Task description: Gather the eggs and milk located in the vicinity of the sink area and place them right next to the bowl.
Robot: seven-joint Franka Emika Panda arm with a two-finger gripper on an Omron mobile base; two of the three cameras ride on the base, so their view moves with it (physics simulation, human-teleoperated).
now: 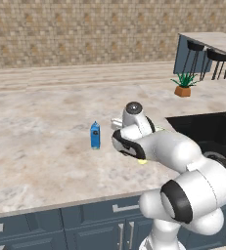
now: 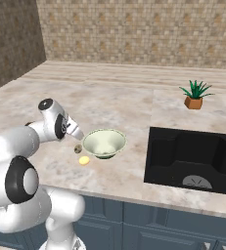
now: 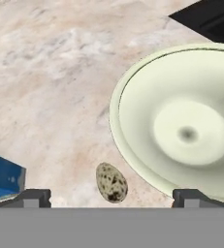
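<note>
The tool [image 3: 111, 197] hangs over the counter [image 1: 36, 146] beside the bowl [image 2: 104, 142], its two tips wide apart and holding nothing. The egg [image 2: 84, 160] already lies near the bowl, next to a small yellow disc [image 3: 111, 181]. The milk [image 1: 95, 135] stands further from the bowl. Probably the egg step is now in hand; the next move calls for lowering the tool around the egg.
</note>
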